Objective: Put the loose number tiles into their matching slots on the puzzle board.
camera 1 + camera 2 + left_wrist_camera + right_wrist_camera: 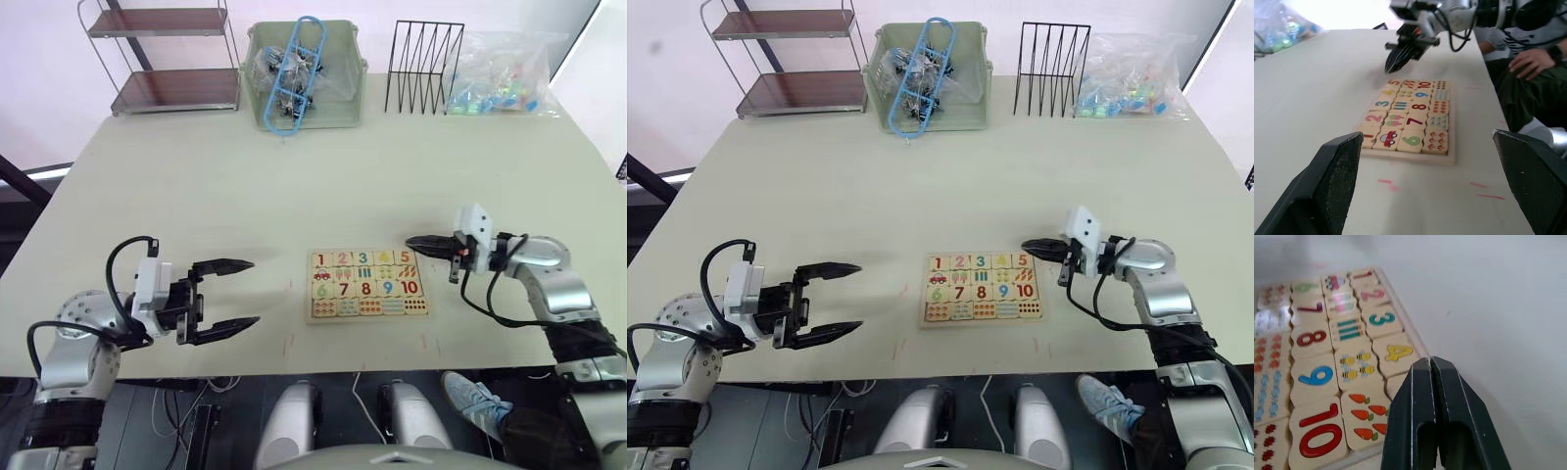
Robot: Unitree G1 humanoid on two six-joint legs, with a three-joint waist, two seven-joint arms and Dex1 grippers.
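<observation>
Your right end effector (416,242) is clenched with nothing between its fingers, and its tips hover just off the top right corner of the puzzle board (369,285), beside the 5. Your left end effector (233,295) hangs released, fingers spread wide, well apart from the board on its left side, also carrying nothing.

The board lies flat on the surface (294,176) between the two arms. The loose number tiles (361,259) appear already seated: the top row reads 1 through 5, so the matching slots (980,261) look filled and the task seems done or nearly so.

If a tile needs reseating, expect it to be light, stiff and smooth-faced wood. It will likely slide under a push, so pinch it by two opposite edges, not on the printed face; a seated tile offers almost no edge to grip.

The head views give you the whole layout but small digits. The right wrist view shows the 4 tile (1392,352) close up, lying level beside the 3, with your fingers pressed together. The left wrist view shows the board end-on with the right end effector (1393,61) poised above the far end, and a person's hand (1532,61) beyond the surface edge.
</observation>
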